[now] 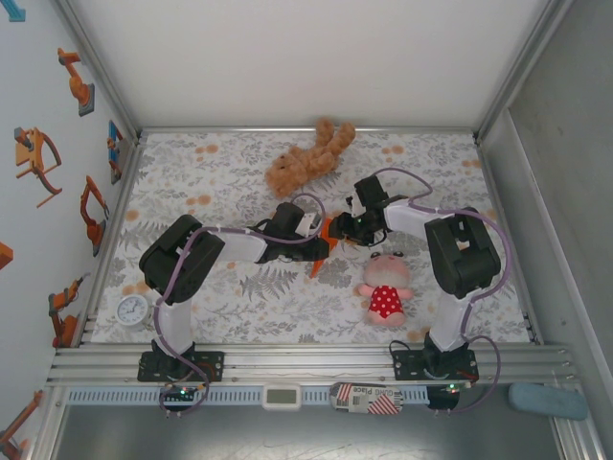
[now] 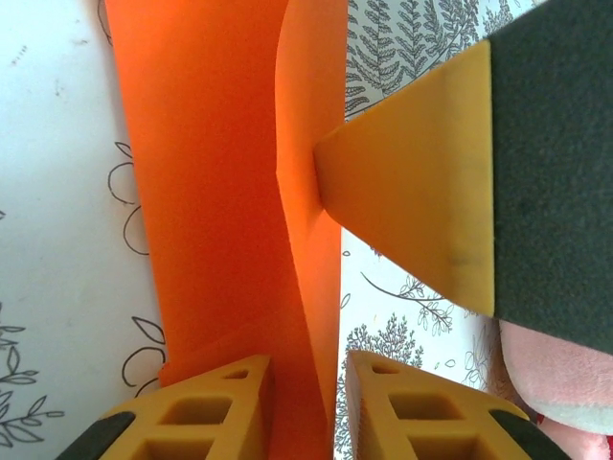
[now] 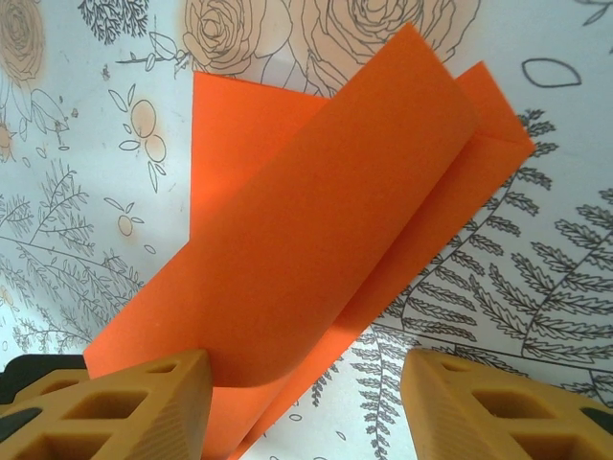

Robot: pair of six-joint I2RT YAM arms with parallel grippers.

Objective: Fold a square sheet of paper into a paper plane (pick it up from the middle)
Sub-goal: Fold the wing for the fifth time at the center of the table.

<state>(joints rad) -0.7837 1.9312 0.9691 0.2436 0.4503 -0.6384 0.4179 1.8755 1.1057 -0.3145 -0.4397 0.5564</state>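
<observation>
The orange paper (image 1: 329, 233) lies half folded in the middle of the table (image 1: 239, 287). One fold stands up between the fingers of the left gripper (image 2: 308, 374); I cannot tell if they squeeze it. The right gripper (image 3: 306, 369) is partly open, one finger touching the paper.

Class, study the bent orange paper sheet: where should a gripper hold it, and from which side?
Probably grip the thin bright orange paper sheet by its raised, curled-over flap, pinching both layers near the rounded bend. Come from the right side, where the right gripper straddles that bend with open jaws. The rest seems to lie flat on the floral tablecloth.
</observation>
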